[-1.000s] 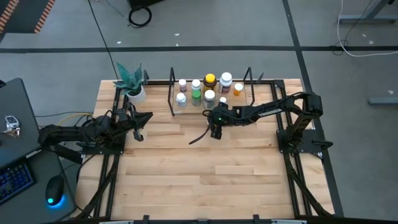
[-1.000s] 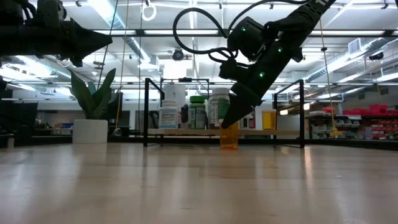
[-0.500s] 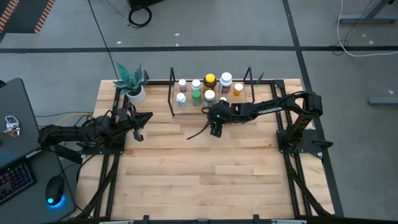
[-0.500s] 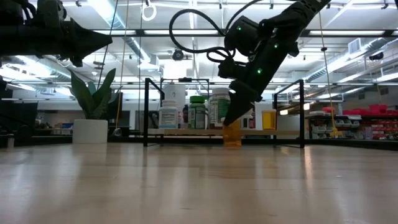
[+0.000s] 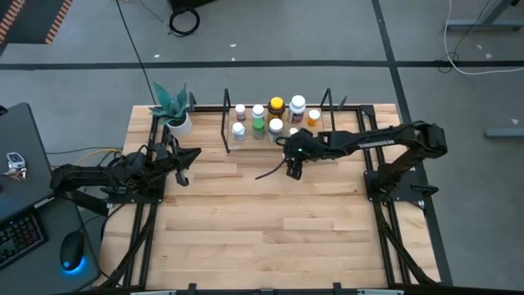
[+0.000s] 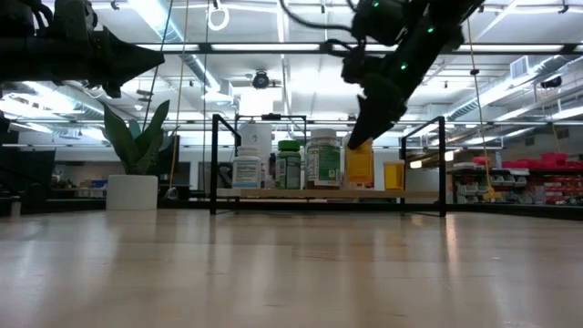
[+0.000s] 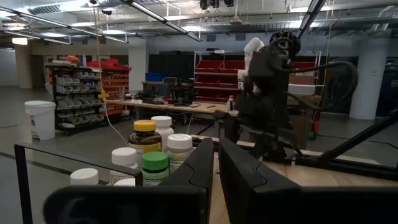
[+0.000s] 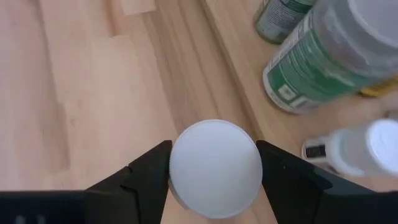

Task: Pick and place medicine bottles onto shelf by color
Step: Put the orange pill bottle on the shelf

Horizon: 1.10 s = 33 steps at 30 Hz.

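Looking down: shelf (image 5: 246,148) at table's far edge, carrying eight medicine bottles (image 5: 276,105); right gripper (image 5: 294,170) just in front of it, left gripper (image 5: 182,178) parked near potted plant (image 5: 174,111), fingers pressed together. Low view: orange bottle (image 6: 359,165) lifted, level with shelved ones. Right wrist: fingers (image 8: 147,167) pinching its white cap (image 8: 215,168) from both sides, above table beside the shelf's edge.

Nine bottles (image 5: 276,105) (one lifted), one shelf (image 5: 246,146)

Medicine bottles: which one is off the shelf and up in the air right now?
The orange bottle with a white cap, clamped in the right hand. Every other bottle stands on the shelf.
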Each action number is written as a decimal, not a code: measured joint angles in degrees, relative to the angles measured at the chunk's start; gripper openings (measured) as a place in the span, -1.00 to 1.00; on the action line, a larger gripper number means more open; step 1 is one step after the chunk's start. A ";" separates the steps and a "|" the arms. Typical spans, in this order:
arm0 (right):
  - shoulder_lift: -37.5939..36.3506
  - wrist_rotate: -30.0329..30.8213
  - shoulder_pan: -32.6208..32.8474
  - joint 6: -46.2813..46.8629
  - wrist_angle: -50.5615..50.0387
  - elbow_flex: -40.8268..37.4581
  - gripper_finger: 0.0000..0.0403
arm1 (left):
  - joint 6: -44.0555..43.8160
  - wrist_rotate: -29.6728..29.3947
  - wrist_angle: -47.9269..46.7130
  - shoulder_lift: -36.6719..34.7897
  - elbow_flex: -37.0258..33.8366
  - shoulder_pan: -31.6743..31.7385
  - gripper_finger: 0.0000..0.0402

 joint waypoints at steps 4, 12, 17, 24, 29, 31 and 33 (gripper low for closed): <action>-4.61 2.50 0.37 2.83 -0.57 -3.47 0.16 | 0.00 0.00 0.01 0.00 0.00 0.00 -0.81; -8.21 14.74 -0.27 13.71 -1.07 -8.09 0.16 | 0.00 0.02 0.00 0.00 0.00 -0.01 -0.82; -6.30 18.27 -0.10 21.40 -1.02 -8.24 0.16 | 0.00 0.02 0.00 0.00 0.00 0.00 -0.85; -5.50 27.85 2.30 30.95 -2.01 -8.24 0.16 | 0.00 0.01 0.02 0.00 0.00 -0.01 -0.81; -5.52 29.81 2.24 34.94 -2.19 -8.24 0.16 | 0.02 0.02 0.00 0.00 0.00 0.00 -0.80; -5.52 29.71 1.63 36.41 -2.82 -8.22 0.16 | 0.00 0.00 0.00 0.00 0.00 0.00 -0.81; -5.52 29.31 1.08 37.90 -3.87 -8.22 0.16 | 0.02 0.02 0.00 0.00 0.00 0.00 -0.83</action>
